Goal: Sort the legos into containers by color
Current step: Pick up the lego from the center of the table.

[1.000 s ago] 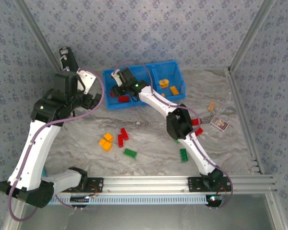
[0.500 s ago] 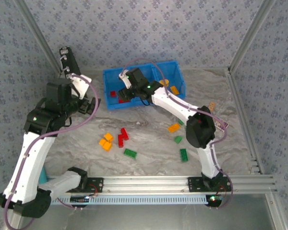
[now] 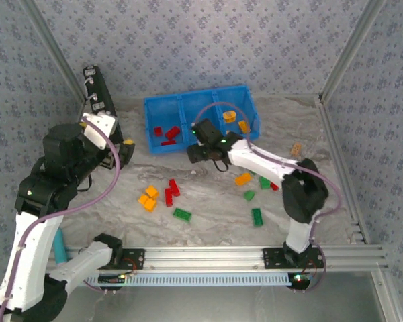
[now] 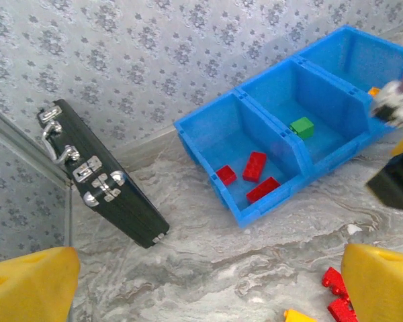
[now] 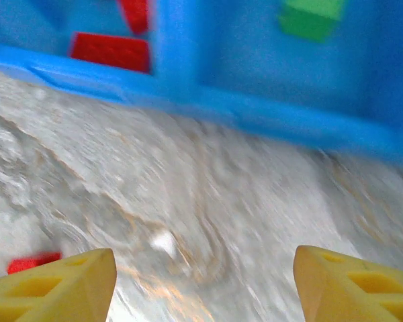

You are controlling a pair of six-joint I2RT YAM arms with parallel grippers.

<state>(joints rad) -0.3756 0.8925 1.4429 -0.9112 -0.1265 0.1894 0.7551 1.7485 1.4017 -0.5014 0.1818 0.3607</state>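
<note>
Three red legos (image 4: 254, 166) lie in the left compartment of the tray (image 3: 188, 107), at the back of the table (image 3: 208, 201). Our left wrist view gives what the top view hides behind the right arm: one green lego (image 4: 301, 127) on the floor of the middle compartment. From above we see two orange legos (image 3: 244, 126) in the right compartment. The loose legos (image 3: 171, 191) are scattered on the table in front of the tray. Three orange ones and a red pair lie to the left, with a green one nearer the arm bases. To the right are two more green ones and an orange one, plus a green and a red partly under the right arm.

The right gripper (image 3: 196, 154) hangs just in front of the tray, near the wall between the left and middle compartments. Its own camera, blurred, shows us its fingers (image 5: 54, 285) apart over bare table with nothing between them, and the tray's front wall ahead. The left gripper (image 3: 124, 151) sits left of the tray. The top view does not tell us its state, but its wrist view shows the fingers spread wide and empty. That view also shows the case (image 4: 101, 181) standing on edge by the back wall, left of the tray and apart from it.
</note>
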